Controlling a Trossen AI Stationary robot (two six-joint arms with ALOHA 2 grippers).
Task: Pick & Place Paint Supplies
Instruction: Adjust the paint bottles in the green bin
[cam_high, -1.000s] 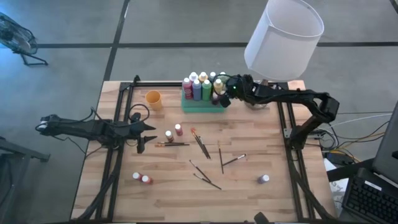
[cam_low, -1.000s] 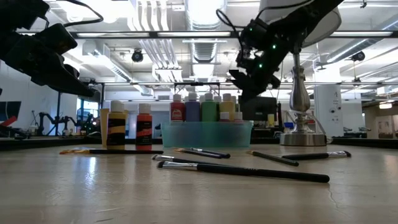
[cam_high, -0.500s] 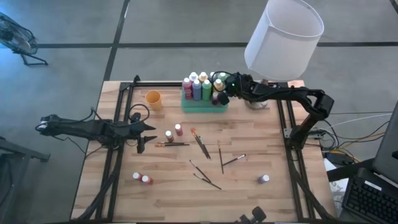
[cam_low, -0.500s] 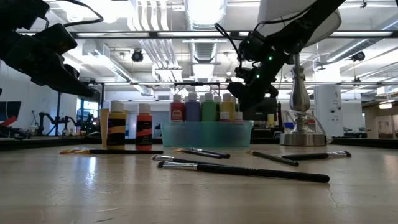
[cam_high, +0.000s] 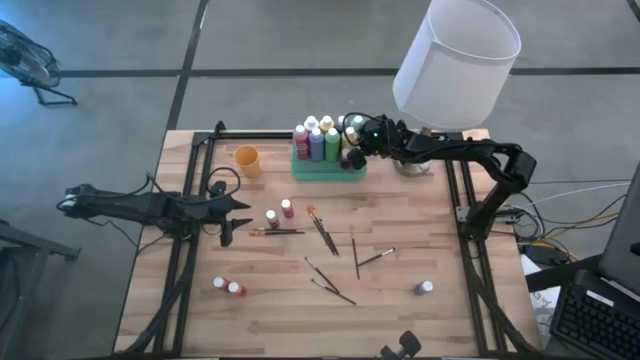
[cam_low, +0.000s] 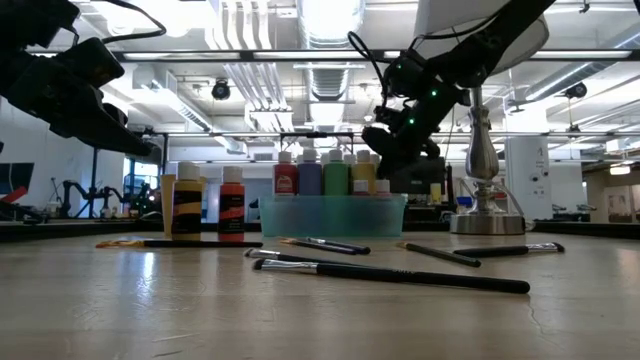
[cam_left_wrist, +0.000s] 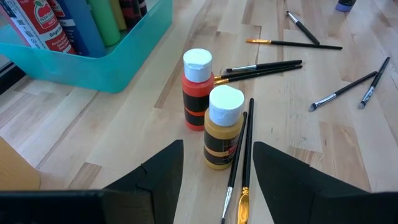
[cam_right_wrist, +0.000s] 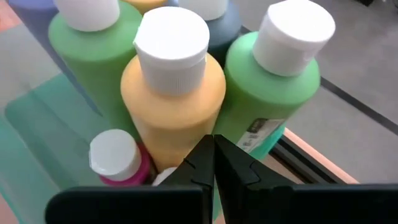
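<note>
A green tray (cam_high: 328, 167) at the table's far edge holds several upright paint bottles. My right gripper (cam_high: 349, 157) is shut and hovers over the tray's right end. Its tips (cam_right_wrist: 213, 155) are in front of a yellow bottle (cam_right_wrist: 174, 93), between a green bottle (cam_right_wrist: 273, 87) and a small magenta one (cam_right_wrist: 115, 162). My left gripper (cam_high: 235, 215) waits open at the table's left. It faces a red bottle (cam_left_wrist: 197, 90) and an ochre bottle (cam_left_wrist: 222, 127), both upright on the wood. Thin brushes (cam_high: 322, 232) lie flat at mid-table. My right gripper's shut fingertips slant down from the table's right toward the lower body of the yellow bottle (cam_right_wrist: 186, 134). I cannot tell whether they touch it. Nothing shows between the fingers.
An orange cup (cam_high: 247, 159) stands left of the tray. A lamp's white shade (cam_high: 455, 60) overhangs the far right corner, its base (cam_low: 485, 215) beside the tray. Two small bottles (cam_high: 227, 287) stand near left and a purple one (cam_high: 425, 288) near right. More brushes (cam_high: 355, 252) lie scattered.
My right gripper has gone a little toward the table's left and down, over the tray's right end, and has tipped slightly. It stayed shut and is still moving slowly.
</note>
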